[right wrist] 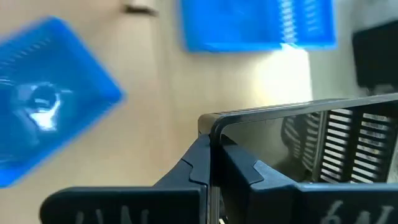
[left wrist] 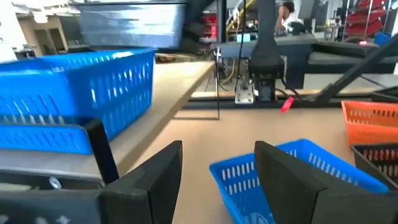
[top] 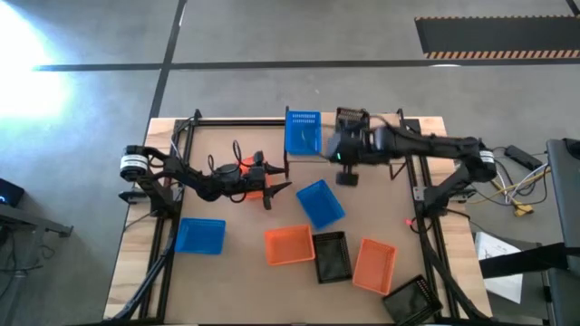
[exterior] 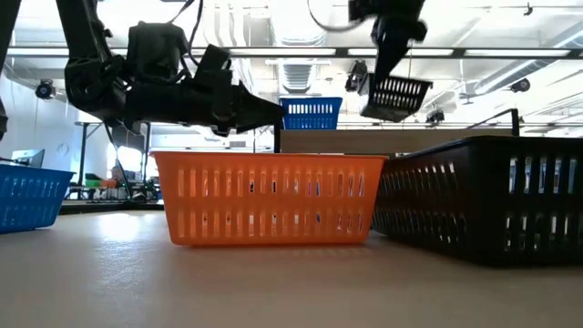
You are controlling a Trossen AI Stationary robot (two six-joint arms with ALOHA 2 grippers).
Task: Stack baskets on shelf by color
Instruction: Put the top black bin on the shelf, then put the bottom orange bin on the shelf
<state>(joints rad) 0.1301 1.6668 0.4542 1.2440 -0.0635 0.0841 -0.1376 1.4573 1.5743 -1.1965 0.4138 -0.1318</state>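
Note:
My right gripper (top: 349, 161) is shut on a black basket (exterior: 396, 97), carried high in front of the shelf (exterior: 364, 141), a light-wood plank along the table's far edge. One blue basket (top: 303, 132) stands on that shelf. My left gripper (left wrist: 217, 180) is open and holds nothing. It hovers left of a blue basket (top: 319, 202) on the table and points toward it. Other baskets sit on their bases on the tabletop: blue (top: 200, 235), orange (top: 288, 245), black (top: 332, 256), orange (top: 374, 265) and black (top: 412, 300). My right gripper (right wrist: 211, 146) pinches the black basket's top rim (right wrist: 249, 117) between its two fingers, one finger inside the wall and one outside. The fingers come from above, pointing down. The basket (exterior: 396, 97) is lifted clear and hangs tilted below them.
Black frame posts (top: 163, 226) stand on both sides of the table. Something orange (top: 246, 174) shows beneath my left arm. In the low view the orange basket (exterior: 271, 198) and a black one (exterior: 483, 196) stand close to the camera. Bare tabletop (top: 245, 217) lies near the left gripper.

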